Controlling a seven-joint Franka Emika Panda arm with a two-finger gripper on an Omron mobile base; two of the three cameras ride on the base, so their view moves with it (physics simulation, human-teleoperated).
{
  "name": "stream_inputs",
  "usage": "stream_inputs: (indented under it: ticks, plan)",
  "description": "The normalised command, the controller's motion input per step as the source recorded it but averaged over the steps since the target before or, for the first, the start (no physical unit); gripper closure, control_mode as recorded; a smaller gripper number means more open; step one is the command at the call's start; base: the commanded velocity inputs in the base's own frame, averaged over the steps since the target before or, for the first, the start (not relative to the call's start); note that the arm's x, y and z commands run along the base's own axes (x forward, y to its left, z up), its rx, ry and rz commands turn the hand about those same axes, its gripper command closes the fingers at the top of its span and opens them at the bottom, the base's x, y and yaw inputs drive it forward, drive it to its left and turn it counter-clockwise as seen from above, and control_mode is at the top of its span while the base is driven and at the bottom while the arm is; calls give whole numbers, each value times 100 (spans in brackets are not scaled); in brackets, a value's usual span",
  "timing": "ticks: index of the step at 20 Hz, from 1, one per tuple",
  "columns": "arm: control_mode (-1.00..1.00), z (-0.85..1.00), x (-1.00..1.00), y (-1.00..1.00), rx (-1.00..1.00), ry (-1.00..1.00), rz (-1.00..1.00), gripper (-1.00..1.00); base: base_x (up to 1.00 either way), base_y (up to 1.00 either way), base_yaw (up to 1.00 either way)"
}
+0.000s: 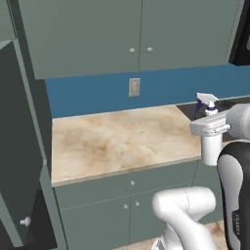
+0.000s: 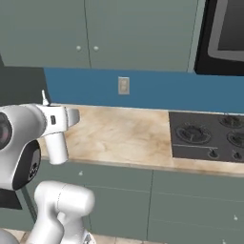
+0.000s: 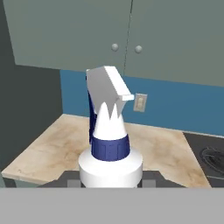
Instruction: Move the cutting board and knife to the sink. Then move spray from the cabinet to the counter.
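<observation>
My gripper is shut on the spray, a pale bottle with a white trigger head and a blue collar. It hangs upright in the air off the front right corner of the counter. From the other side the spray hangs under the gripper, off the left end of the counter. The hand view shows the spray close up between the fingertips, with the counter beyond. The cabinet stands at the left with a door swung open. The cutting board, knife and sink are out of view.
Wall cabinets with round knobs hang over the counter, above a blue backsplash with an outlet. A black stovetop adjoins the counter on the right, under a dark microwave. Grey-green base cabinets run below.
</observation>
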Motion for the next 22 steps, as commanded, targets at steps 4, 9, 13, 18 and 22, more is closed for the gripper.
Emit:
stream_inputs:
  ticks: [4, 9, 13, 18, 22]
  plan:
    - [100, 0, 0, 0, 0, 0, 0, 100, 34, -8, 16]
    - [100, 0, 0, 0, 0, 0, 0, 100, 32, -9, 21]
    - [100, 0, 0, 0, 0, 0, 0, 100, 36, -33, 23]
    - [100, 0, 0, 0, 0, 0, 0, 100, 44, -42, 25]
    - [100, 0, 0, 0, 0, 0, 0, 100, 60, -36, 24]
